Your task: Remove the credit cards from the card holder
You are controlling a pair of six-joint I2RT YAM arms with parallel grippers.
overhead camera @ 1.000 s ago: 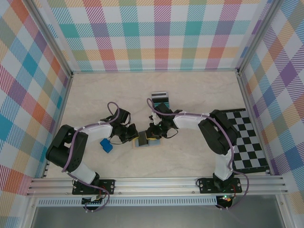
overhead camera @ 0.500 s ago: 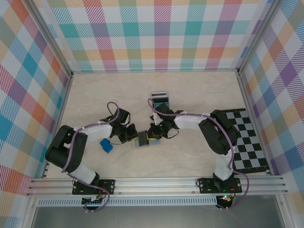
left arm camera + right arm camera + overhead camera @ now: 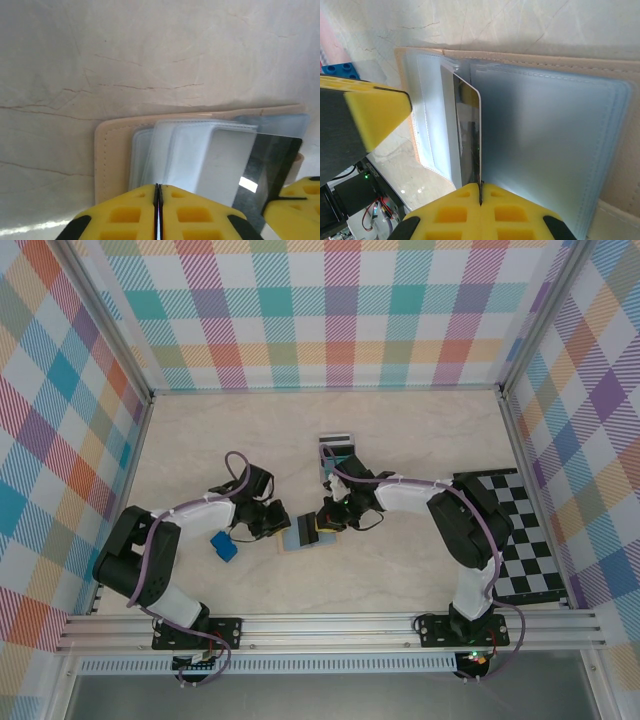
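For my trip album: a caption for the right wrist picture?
Right gripper pinches the edge of a card at the open card holder.

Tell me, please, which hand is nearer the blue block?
Left. The left hand is right of the block, at the holder; the right hand, pinching a card, is beyond it.

the card holder (image 3: 298, 534) is lying open on the table (image 3: 420, 430) at the middle of the top view, with the left gripper (image 3: 274, 525) sitting at its left edge, the right gripper (image 3: 319, 526) at its right edge, and a small block (image 3: 223, 546) resting just left of the left gripper. loose cards (image 3: 337, 447) are lying above the holder in the frame, apart from it, and the mat (image 3: 520, 540) is lying at the far right, well apart. in the right wrist view one card (image 3: 470, 130) is standing out of the holder left of its middle, its lower end sitting between the right gripper's meeting fingertips at the bottom of the frame.
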